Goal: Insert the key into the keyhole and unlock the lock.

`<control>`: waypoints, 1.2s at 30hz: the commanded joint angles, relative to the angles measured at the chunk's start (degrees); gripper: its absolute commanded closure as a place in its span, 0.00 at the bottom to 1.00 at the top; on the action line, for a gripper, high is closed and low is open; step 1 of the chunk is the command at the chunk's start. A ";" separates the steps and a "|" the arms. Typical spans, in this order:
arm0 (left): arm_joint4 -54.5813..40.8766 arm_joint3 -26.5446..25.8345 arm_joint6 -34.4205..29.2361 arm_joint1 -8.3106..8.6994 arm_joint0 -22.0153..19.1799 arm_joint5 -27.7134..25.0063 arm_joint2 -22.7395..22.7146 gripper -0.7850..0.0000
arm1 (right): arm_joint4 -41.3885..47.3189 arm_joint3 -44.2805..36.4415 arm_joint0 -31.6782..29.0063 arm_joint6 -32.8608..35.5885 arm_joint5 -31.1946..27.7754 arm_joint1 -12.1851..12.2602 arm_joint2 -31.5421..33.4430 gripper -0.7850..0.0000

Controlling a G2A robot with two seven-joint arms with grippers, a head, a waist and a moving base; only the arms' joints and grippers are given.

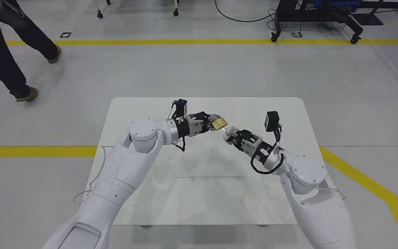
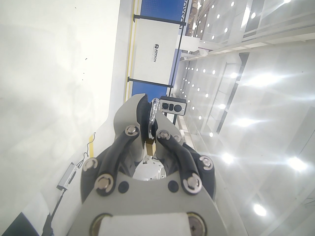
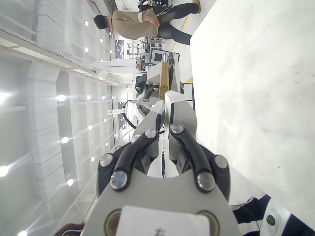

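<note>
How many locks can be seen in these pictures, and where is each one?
1. The brass lock is held above the table by the left gripper, shut on its shackle; the right gripper is close against its body. A second one hidden seems unlikely.

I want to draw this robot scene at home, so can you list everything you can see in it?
lock: one, brass with a silver loop, held up above the middle of the table
table: one, white, under both arms
floor lines: a few, yellow, on the grey floor around the table
cart: one, black, on wheels, on the floor beyond the table's far side
arms: two, white with black joints, meeting over the table
left end effector: one, grey and black, shut on the lock's silver loop
right end effector: one, grey with white tips, shut, tips right at the lock's bottom end
</note>
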 commanded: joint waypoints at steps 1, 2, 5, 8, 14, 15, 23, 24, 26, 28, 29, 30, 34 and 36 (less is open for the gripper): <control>0.08 -0.06 -0.03 -0.03 -0.03 0.02 0.06 1.00 | 0.11 0.10 0.20 -0.08 0.12 -0.02 -0.22 1.00; 0.11 -0.15 -0.04 -0.04 -0.04 -0.10 0.07 1.00 | 0.13 0.20 0.35 -0.16 0.14 -0.04 -0.35 1.00; 0.15 -0.36 -0.27 -0.05 0.06 -0.31 0.07 1.00 | 0.11 0.84 0.95 -0.47 -0.39 -0.11 -0.76 1.00; -0.10 -0.39 -0.19 0.03 0.28 -0.58 -0.38 1.00 | 0.84 1.54 1.34 -0.69 -1.15 -0.21 -1.04 0.65; -0.43 0.27 0.78 0.26 0.71 -0.93 -1.59 1.00 | 3.18 1.76 1.13 0.21 -3.07 -0.24 -0.40 0.08; -0.40 0.42 0.98 0.30 0.72 -1.00 -1.78 1.00 | 3.71 1.67 0.94 0.38 -3.41 -0.22 -0.12 0.09; 13.92 -1.12 18.06 0.87 2.88 -20.43 -2.48 1.00 | 6.21 0.83 -1.22 3.82 -9.75 0.23 3.42 0.00; 13.22 -1.09 18.58 0.79 3.43 -22.31 -2.70 1.00 | 7.13 0.99 -1.53 4.18 -10.79 0.26 4.06 0.00; 11.19 -0.61 18.68 0.65 4.07 -25.20 -3.25 1.00 | 8.43 1.11 -1.91 4.60 -11.84 0.30 4.88 0.00; 8.06 0.30 17.84 0.44 4.58 -27.09 -3.71 1.00 | 8.43 1.11 -1.91 4.60 -11.84 0.30 4.88 0.00; 5.62 1.02 17.00 0.29 4.78 -26.89 -3.99 1.00 | 8.43 1.11 -1.91 4.60 -11.84 0.30 4.88 0.00; 3.75 1.55 16.31 0.19 4.79 -26.01 -4.21 1.00 | 8.43 1.11 -1.91 4.60 -11.84 0.30 4.88 0.00; 3.75 1.55 16.31 0.19 4.79 -26.01 -4.21 1.00 | 8.43 1.11 -1.91 4.60 -11.84 0.30 4.88 0.00; 3.75 1.55 16.31 0.19 4.79 -26.01 -4.21 1.00 | 8.43 1.11 -1.91 4.60 -11.84 0.30 4.88 0.00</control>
